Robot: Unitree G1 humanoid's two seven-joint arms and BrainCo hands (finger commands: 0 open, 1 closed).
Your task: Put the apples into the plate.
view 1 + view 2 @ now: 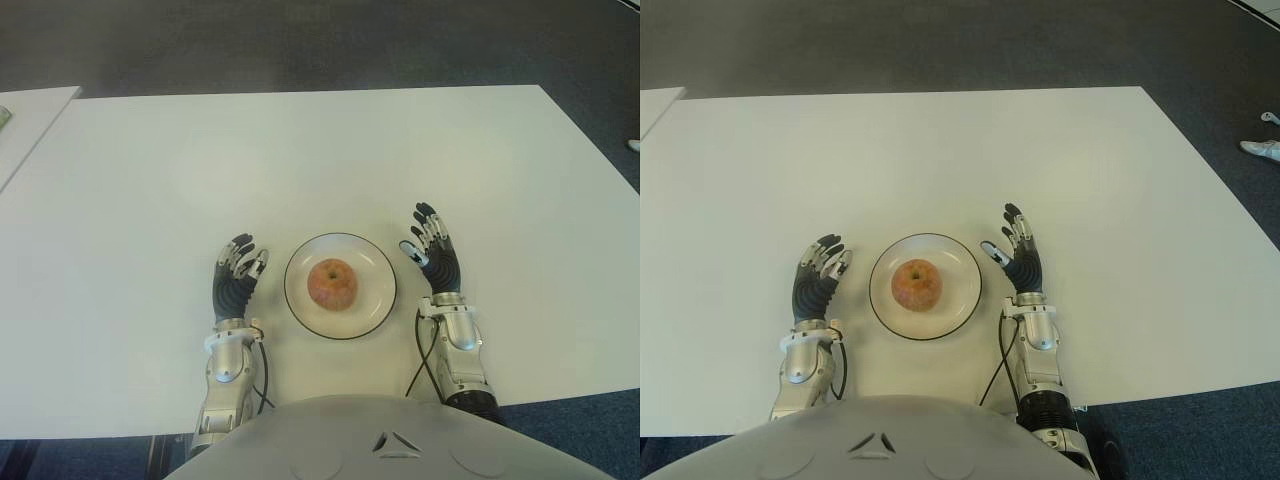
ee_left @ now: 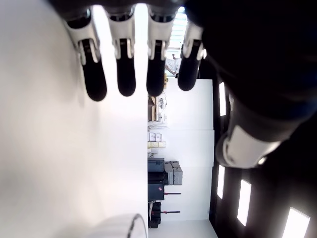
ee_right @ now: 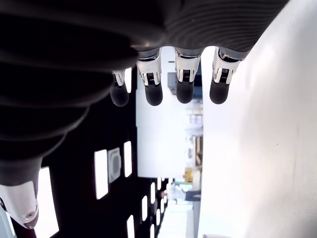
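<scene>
One reddish-yellow apple sits in the middle of a white plate near the table's front edge. My left hand shows just left of the plate, fingers spread and holding nothing. My right hand shows just right of the plate, fingers stretched out and also holding nothing. In the left wrist view the fingers stretch straight over the bare table. The right wrist view shows the same, with fingers extended. No other apple is in view.
The white table spreads wide behind and to both sides of the plate. A second white surface stands at the far left. Dark carpet lies beyond the table.
</scene>
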